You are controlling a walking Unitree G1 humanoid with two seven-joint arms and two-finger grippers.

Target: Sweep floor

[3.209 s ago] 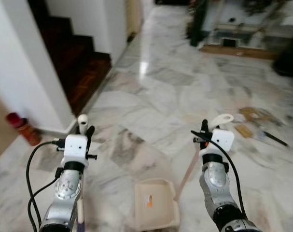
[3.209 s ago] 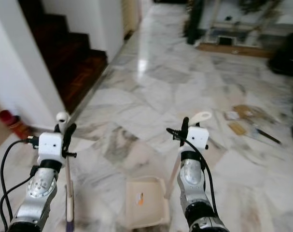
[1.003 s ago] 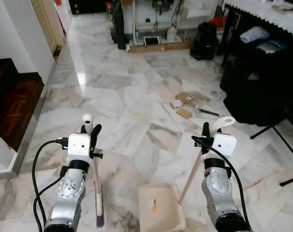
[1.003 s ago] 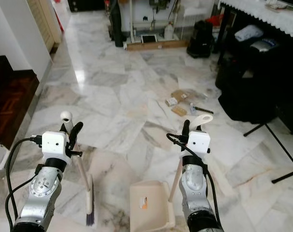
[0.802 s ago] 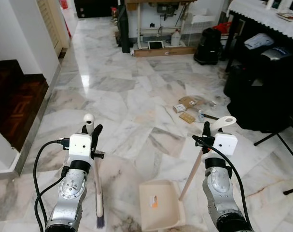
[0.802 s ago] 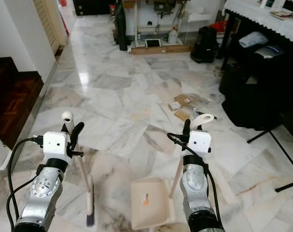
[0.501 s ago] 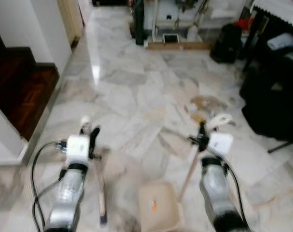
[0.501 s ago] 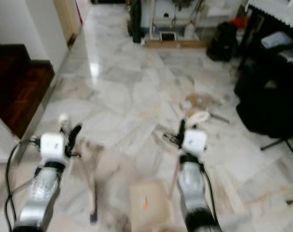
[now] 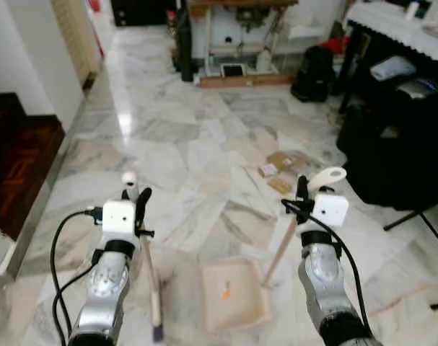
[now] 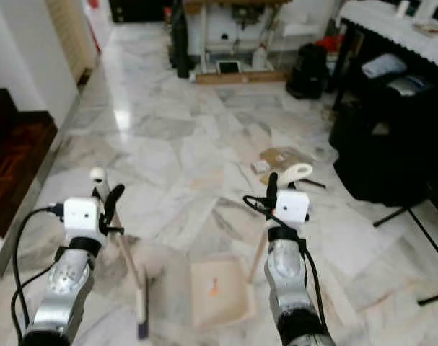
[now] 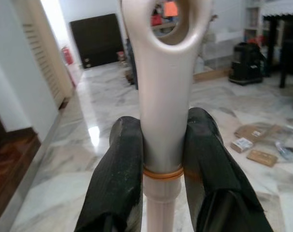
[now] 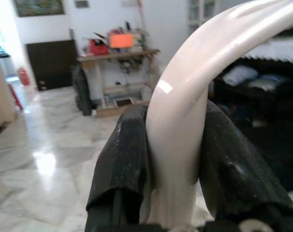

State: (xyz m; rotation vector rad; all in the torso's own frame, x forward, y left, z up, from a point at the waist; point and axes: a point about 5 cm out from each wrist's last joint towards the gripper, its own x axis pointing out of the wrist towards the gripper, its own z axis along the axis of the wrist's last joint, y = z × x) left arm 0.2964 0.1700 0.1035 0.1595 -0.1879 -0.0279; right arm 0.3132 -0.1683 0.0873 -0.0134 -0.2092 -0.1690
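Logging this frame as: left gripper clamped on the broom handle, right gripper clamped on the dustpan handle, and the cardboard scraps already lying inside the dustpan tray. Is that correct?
Not quite. The left gripper is shut on the broom handle and the right gripper on the dustpan handle, but the cardboard scraps lie on the marble floor well ahead of the dustpan, as the left eye view shows.

Before you: broom [image 9: 148, 274] at left, dustpan [image 9: 232, 294] just right of it. Litter [image 9: 282, 167] lies ahead to the right; stairs [image 9: 16, 162] at far left, a shelf [image 9: 229, 29] behind.
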